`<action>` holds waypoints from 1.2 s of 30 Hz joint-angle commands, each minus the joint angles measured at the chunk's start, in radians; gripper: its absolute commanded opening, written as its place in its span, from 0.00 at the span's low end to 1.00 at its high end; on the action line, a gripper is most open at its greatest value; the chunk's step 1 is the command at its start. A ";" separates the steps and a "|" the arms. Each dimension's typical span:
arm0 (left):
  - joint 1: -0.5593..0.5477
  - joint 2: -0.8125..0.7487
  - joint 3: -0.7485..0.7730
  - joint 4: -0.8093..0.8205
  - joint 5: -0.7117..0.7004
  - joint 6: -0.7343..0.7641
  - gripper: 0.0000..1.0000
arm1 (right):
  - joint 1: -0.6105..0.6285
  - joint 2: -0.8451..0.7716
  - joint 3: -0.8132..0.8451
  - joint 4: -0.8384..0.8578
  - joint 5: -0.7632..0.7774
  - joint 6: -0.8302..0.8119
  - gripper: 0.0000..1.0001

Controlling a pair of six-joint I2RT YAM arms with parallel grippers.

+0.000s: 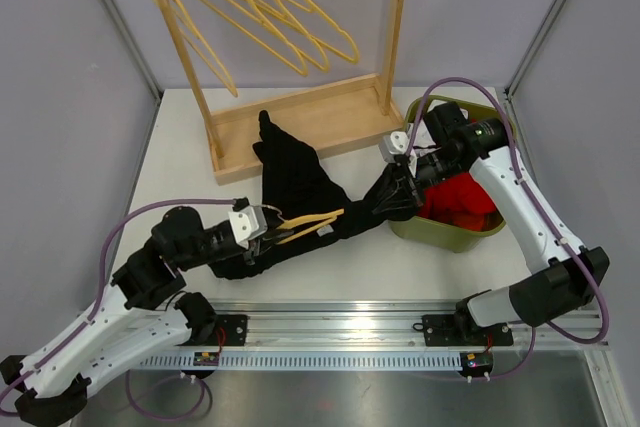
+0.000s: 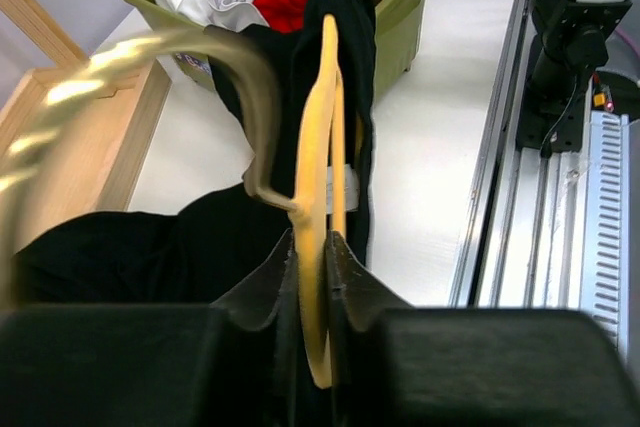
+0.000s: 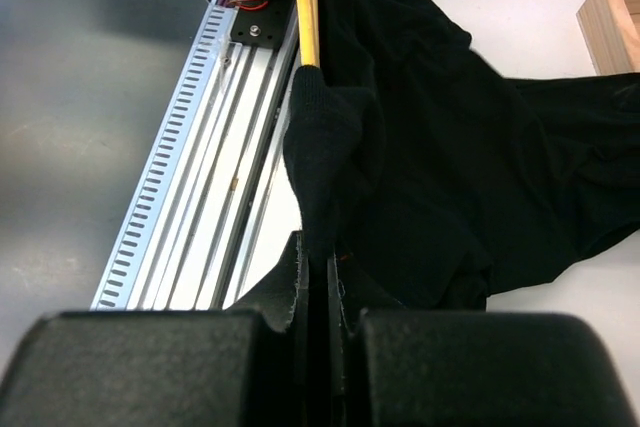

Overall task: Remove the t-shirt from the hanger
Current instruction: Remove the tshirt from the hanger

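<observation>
**State.** The left end effector point(image 2: 313, 247) is pressed together on the frame of the hanger point(image 2: 320, 137). The right end effector point(image 3: 318, 257) pinches a fold of the t-shirt point(image 3: 440, 137). The t-shirt lies stretched over the worktop point(image 1: 180, 167) between the two, with one hanger arm inside the cloth.

**Hazards.**
- The pinched fold is thin, so a hard pull may slide it out of the jaws.
- Cloth may bind on the covered arm tip and drag the hanger round in its narrow grip.
- The hook point(image 2: 235, 77) sits close to the cloth and may snag it.

**Views.**
- Only the left wrist view shows both fingers touching the frame.
- Only the right wrist view shows the arm tip sheathed in cloth.
- Only the top view shows the whole stretch, and the right arm just beside the bin point(image 1: 450, 235).
</observation>
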 commanded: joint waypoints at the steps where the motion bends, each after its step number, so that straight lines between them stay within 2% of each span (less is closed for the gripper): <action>1: -0.002 0.017 -0.001 0.053 0.074 -0.005 0.06 | 0.018 0.018 0.064 -0.150 -0.130 -0.023 0.00; 5: -0.002 0.002 -0.004 0.059 0.046 -0.008 0.01 | 0.016 0.034 0.073 -0.118 -0.123 0.027 0.01; 9: -0.002 -0.039 -0.020 0.065 -0.070 -0.038 0.00 | 0.016 0.023 0.067 0.049 -0.065 0.237 0.16; 10: -0.002 -0.047 -0.024 0.065 -0.099 -0.048 0.00 | 0.016 0.009 0.058 0.098 -0.039 0.297 0.33; 11: -0.002 -0.058 -0.030 0.061 -0.130 -0.057 0.00 | 0.016 -0.001 0.052 0.217 0.032 0.431 0.49; 12: -0.002 -0.076 -0.035 0.061 -0.192 -0.078 0.00 | 0.016 -0.014 0.046 0.278 0.079 0.493 0.58; 13: -0.002 -0.087 -0.038 0.056 -0.225 -0.091 0.00 | 0.018 -0.038 0.037 0.388 0.136 0.551 0.72; 15: 0.000 -0.108 -0.046 0.047 -0.333 -0.138 0.00 | 0.016 -0.061 0.036 0.459 0.314 0.647 0.84; 16: 0.000 -0.115 -0.049 0.044 -0.358 -0.158 0.00 | 0.018 -0.083 0.037 0.494 0.369 0.670 0.96; 17: 0.000 -0.119 -0.052 0.039 -0.409 -0.179 0.00 | 0.016 -0.093 0.040 0.560 0.467 0.716 0.99; 20: 0.000 -0.106 -0.049 0.030 -0.509 -0.299 0.00 | 0.016 -0.130 0.024 0.666 0.499 0.786 1.00; 24: 0.000 -0.053 -0.030 0.038 -0.599 -0.547 0.00 | 0.036 -0.097 0.023 0.697 0.309 0.911 0.99; 27: 0.000 -0.033 -0.047 0.108 -0.624 -0.702 0.00 | 0.148 -0.020 0.064 0.672 0.354 0.958 0.97; 30: 0.000 -0.018 -0.059 0.173 -0.642 -0.808 0.00 | 0.237 0.034 0.070 0.755 0.497 1.068 0.93; 31: 0.000 -0.015 -0.063 0.188 -0.650 -0.831 0.00 | 0.262 0.052 0.069 0.799 0.561 1.098 0.97; 32: 0.000 -0.012 -0.069 0.212 -0.658 -0.873 0.00 | 0.324 0.058 0.066 0.821 0.692 1.124 0.99; 35: 0.000 -0.004 -0.081 0.254 -0.676 -0.914 0.00 | 0.401 0.086 0.052 0.892 0.955 1.185 0.99; 36: 0.000 0.000 -0.083 0.259 -0.685 -0.928 0.00 | 0.427 0.093 0.056 0.895 0.985 1.185 0.99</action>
